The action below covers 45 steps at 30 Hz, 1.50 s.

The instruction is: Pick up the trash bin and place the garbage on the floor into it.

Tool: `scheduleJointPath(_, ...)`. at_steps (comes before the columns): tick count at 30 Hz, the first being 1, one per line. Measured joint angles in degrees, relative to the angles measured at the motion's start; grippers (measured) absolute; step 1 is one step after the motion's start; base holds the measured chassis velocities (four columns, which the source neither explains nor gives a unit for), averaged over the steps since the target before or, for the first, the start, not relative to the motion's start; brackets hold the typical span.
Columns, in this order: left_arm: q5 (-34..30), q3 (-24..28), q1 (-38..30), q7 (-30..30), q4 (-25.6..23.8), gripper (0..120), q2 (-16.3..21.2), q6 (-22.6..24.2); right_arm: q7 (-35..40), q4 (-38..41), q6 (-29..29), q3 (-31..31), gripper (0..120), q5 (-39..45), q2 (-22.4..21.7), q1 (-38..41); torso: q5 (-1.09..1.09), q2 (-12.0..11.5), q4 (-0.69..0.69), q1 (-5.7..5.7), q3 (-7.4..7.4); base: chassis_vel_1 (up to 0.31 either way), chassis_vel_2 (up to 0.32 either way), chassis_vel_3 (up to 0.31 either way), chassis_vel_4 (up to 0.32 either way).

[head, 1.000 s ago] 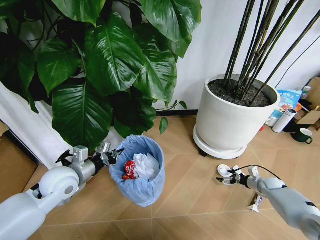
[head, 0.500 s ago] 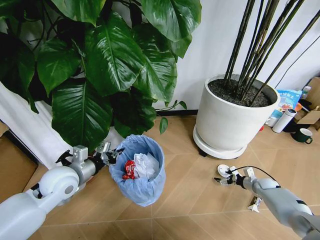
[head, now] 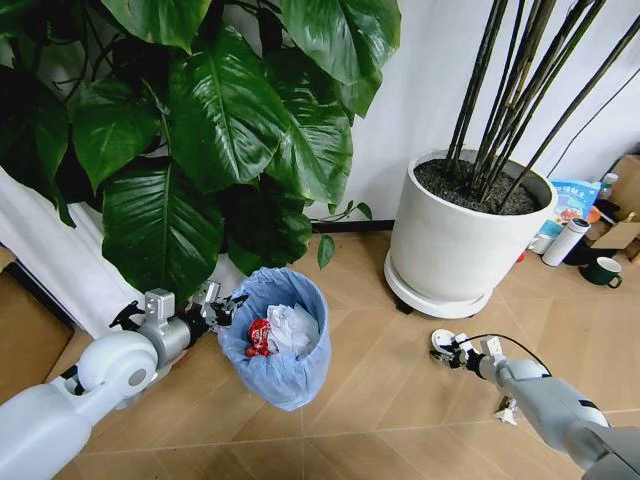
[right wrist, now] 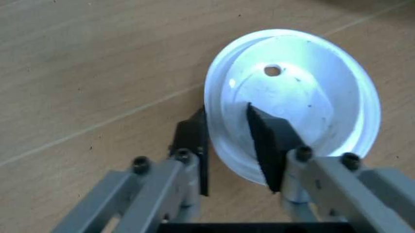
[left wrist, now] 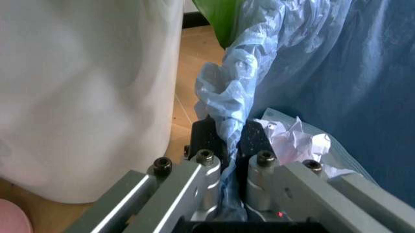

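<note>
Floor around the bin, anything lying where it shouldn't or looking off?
Yes. A small white disc lies on the floor, its rim between the right gripper fingers. A slim wrapper lies beside that arm. The bin leans, its bag pinched by the left gripper.

Printed Chinese characters on the blue packet at the right.

Indoor living or office corner. Evidence: herringbone wood-look floor (head: 370, 380), white wall (head: 430, 90) with dark skirting, a large broad-leaved plant (head: 220, 130), a cane plant in a white pot (head: 460, 240), and a green mug (head: 603, 271) beside cardboard boxes (head: 625, 215).
</note>
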Motion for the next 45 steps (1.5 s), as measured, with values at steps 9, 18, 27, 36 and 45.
scheduleJointPath(9,-0.04,-0.01,0.0,0.03,0.17,0,-0.25,-0.04,-0.35,0.76,-0.53,0.02,0,0.09,-0.99,-0.97,0.08,0.0,0.01,0.0,0.02,0.0,0.0,0.0,0.0)
scheduleJointPath(18,0.22,0.06,0.08,0.04,0.53,0,-1.08,-0.06,-1.31,3.98,-0.98,-0.29,0,1.75,-2.89,-2.75,0.1,-0.02,-0.03,0.02,0.04,0.0,0.0,0.0,0.0)
scheduleJointPath(27,0.79,1.14,0.01,0.05,0.9,0,-1.44,-0.06,-3.41,16.26,-1.4,0.64,0,7.84,-8.72,-8.58,0.06,-0.04,-0.04,0.04,0.05,0.0,0.0,0.0,0.0)
scheduleJointPath(36,0.95,2.45,-1.12,0.98,1.47,0,-0.5,-0.07,-7.21,27.69,2.07,4.31,0,12.94,-13.39,-14.97,0.08,-0.04,-0.01,0.02,0.03,0.0,0.0,0.0,0.0)
scheduleJointPath(45,1.8,4.04,-1.43,2.12,1.54,0,-0.02,-0.38,-19.57,44.42,8.69,12.03,0,22.9,-20.36,-20.38,0.05,-0.03,-0.03,0.02,0.02,0.0,0.0,0.0,0.0)
